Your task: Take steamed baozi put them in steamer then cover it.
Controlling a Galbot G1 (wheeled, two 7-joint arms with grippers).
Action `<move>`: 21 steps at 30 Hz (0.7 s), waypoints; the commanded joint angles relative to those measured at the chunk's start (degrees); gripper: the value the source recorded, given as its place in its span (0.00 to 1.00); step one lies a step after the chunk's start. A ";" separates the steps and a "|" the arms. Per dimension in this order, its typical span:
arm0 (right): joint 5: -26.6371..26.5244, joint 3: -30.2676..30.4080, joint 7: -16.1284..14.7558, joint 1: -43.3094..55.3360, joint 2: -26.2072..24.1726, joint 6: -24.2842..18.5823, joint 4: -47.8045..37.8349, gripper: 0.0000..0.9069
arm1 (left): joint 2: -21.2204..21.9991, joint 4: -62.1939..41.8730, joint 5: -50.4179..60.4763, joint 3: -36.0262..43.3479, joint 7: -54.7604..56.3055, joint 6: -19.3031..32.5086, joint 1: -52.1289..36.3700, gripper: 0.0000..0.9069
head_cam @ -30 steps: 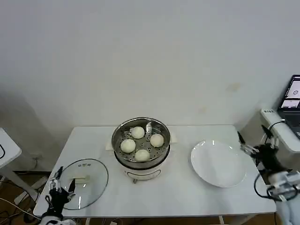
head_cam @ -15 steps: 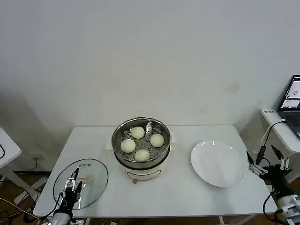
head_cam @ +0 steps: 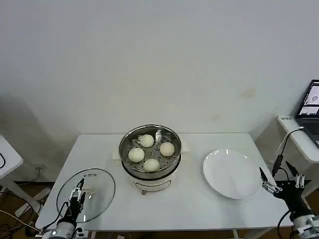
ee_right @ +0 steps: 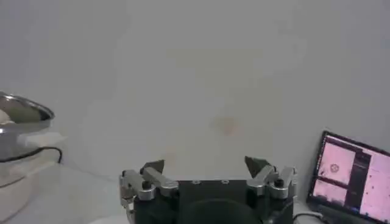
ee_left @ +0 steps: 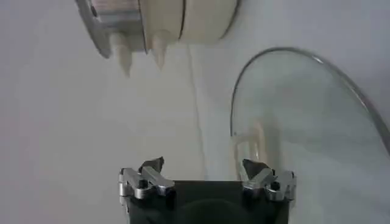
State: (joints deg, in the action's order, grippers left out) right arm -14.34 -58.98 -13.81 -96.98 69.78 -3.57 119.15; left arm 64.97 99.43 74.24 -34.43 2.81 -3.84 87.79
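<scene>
Four buns (head_cam: 151,149) sit in the steamer (head_cam: 150,152); the lid (head_cam: 85,194) awaits under the open left tool (head_cam: 78,194); the right tool (head_cam: 280,182) idles open.

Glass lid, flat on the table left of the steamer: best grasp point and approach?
Grip the whitish oblong handle at the centre of the cover, probably from the side, nearly level, with one jaw above it and one below. The lid lies flat, so its metal rim sits against the table and offers little purchase. The left gripper, open, hangs over the lid near the handle.
</scene>
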 commanded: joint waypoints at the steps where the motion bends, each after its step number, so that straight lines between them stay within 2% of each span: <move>1: 1.28 -0.08 -0.20 -1.18 0.94 -0.54 0.26 1.00 | -0.59 -4.55 1.04 0.67 -0.66 -0.04 -5.33 1.00; 10: 1.38 -0.07 -0.19 -1.83 1.78 -1.00 0.52 1.00 | -1.55 -5.66 0.01 1.29 -0.96 -0.65 -8.75 1.00; 17: 2.28 -0.35 -0.22 -1.81 2.22 -1.29 0.32 1.00 | -0.41 -7.92 -0.84 1.71 -0.95 -0.49 -10.38 1.00; 18: 2.31 -0.35 -0.24 -1.83 2.25 -1.35 0.33 1.00 | -0.25 -8.17 -0.94 1.80 -0.89 -0.48 -10.56 0.91; 19: 2.29 -0.34 -0.23 -1.84 2.27 -1.34 0.38 1.00 | -0.07 -8.50 -0.99 1.85 -0.80 -0.47 -10.80 0.64; 21: 2.28 -0.30 -0.24 -1.91 2.37 -1.36 0.45 1.00 | 0.12 -8.95 -1.23 1.95 -0.88 -0.43 -11.05 0.28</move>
State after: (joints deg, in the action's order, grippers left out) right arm -12.46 -59.30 -13.99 -98.64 71.90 -4.80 119.46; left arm 64.59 92.78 73.49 -32.66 1.99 -4.30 79.00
